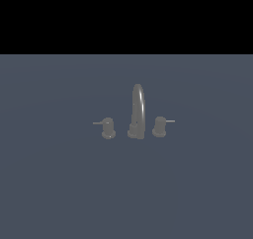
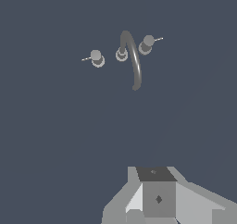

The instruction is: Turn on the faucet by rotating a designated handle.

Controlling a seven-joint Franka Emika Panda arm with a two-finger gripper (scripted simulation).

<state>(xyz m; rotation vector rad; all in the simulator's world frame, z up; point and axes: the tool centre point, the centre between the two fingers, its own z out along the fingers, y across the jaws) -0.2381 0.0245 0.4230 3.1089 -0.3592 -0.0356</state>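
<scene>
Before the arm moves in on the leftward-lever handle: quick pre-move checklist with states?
1. Handle in view, both cameras: ok.
2. Its lever points to the exterior view's left, away from the spout: ok.
3. Twin knob told apart, on the spout's other side: ok.
4. Path across the floor to the handle free of things: ok.
5. Gripper touching the handle: not ok, well apart.
6. Fingers open: cannot tell, tips out of view.
</scene>
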